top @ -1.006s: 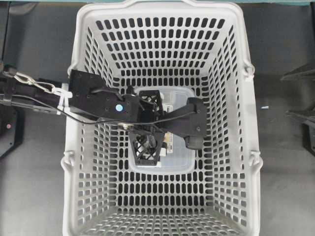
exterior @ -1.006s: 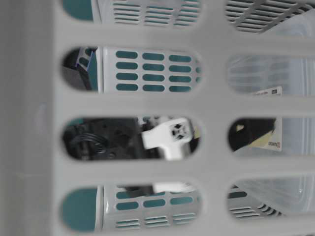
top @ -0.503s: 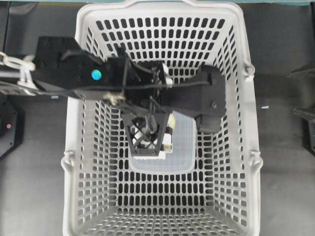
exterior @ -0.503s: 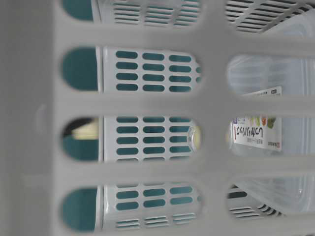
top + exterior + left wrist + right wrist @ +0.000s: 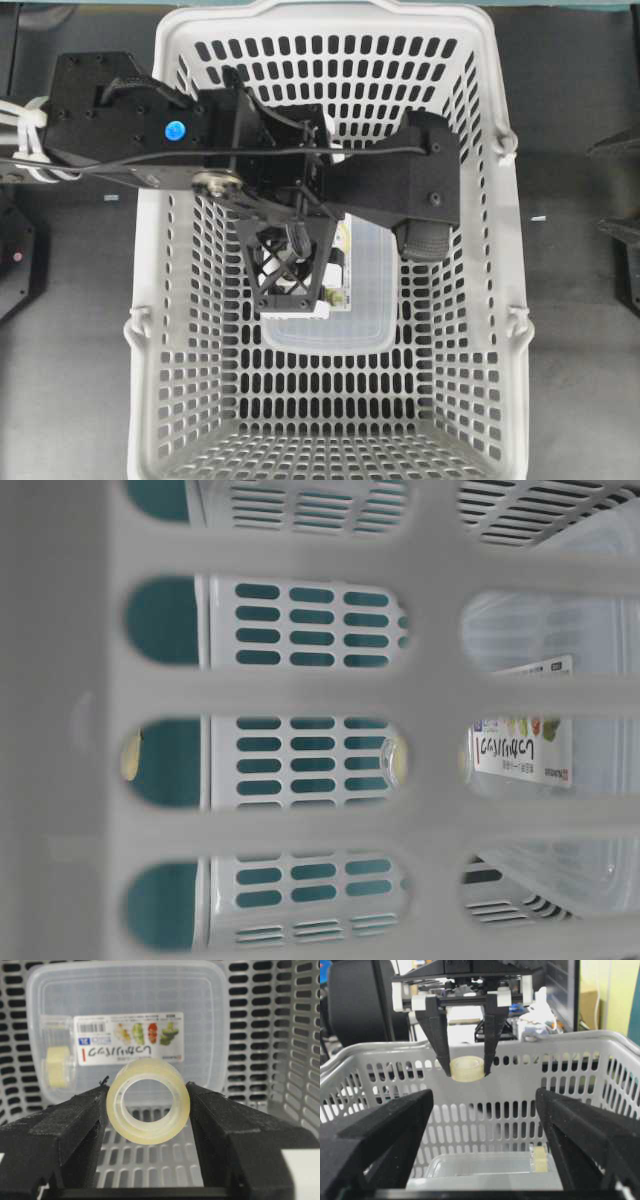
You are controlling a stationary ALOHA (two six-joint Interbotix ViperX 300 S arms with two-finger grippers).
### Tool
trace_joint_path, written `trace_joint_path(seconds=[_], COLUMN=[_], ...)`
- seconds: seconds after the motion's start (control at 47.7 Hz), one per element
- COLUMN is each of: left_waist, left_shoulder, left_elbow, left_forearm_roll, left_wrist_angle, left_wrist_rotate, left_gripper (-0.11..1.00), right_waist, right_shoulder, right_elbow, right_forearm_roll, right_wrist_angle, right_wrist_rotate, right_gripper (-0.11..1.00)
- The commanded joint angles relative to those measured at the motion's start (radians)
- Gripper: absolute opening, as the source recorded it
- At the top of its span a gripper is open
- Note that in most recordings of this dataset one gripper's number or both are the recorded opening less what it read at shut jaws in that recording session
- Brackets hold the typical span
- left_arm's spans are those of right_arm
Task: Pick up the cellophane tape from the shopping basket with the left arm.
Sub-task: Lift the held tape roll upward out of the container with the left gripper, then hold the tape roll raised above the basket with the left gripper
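The cellophane tape (image 5: 148,1133), a pale yellowish ring, sits pinched between the two black fingers of my left gripper (image 5: 147,1091), which is shut on it. Seen from the right wrist view, the left gripper (image 5: 466,1073) hangs with the tape (image 5: 466,1069) about level with the shopping basket's (image 5: 530,1042) far rim, well above its floor. From overhead, the left arm (image 5: 170,140) reaches in over the basket (image 5: 142,300). My right gripper (image 5: 484,1095) is open and holds nothing, outside the basket's near wall.
A large clear container (image 5: 125,1000) with a printed label (image 5: 129,1037) lies on the basket floor. A second small tape roll in clear wrapping (image 5: 57,1062) rests on its left end. Slotted basket walls (image 5: 280,1035) rise on all sides.
The left gripper has risen from the container to rim height with the tape still in it, leaving the table-level view. The right gripper has not moved.
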Motion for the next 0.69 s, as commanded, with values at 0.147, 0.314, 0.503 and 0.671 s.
trace_joint_path(seconds=[0.147, 0.314, 0.503, 0.671], left_waist=[0.002, 0.0, 0.0, -0.002], left_shoulder=[-0.009, -0.006, -0.005, -0.003], left_elbow=[-0.02, -0.02, -0.021, -0.02], left_forearm_roll=[0.005, 0.005, 0.005, 0.005], left_wrist_angle=[-0.002, -0.002, -0.002, 0.0], left_wrist_rotate=[-0.002, -0.003, -0.002, -0.002], left_gripper=[0.5, 0.5, 0.5, 0.5], right_waist=[0.003, 0.006, 0.011, 0.011], right_shoulder=[0.006, 0.005, 0.006, 0.006], right_elbow=[-0.008, -0.008, -0.006, -0.006], right_forearm_roll=[0.003, 0.003, 0.003, 0.003], right_wrist_angle=[-0.009, -0.006, -0.002, 0.005], right_wrist_rotate=[0.003, 0.003, 0.003, 0.003], right_gripper=[0.8, 0.8, 0.8, 0.8])
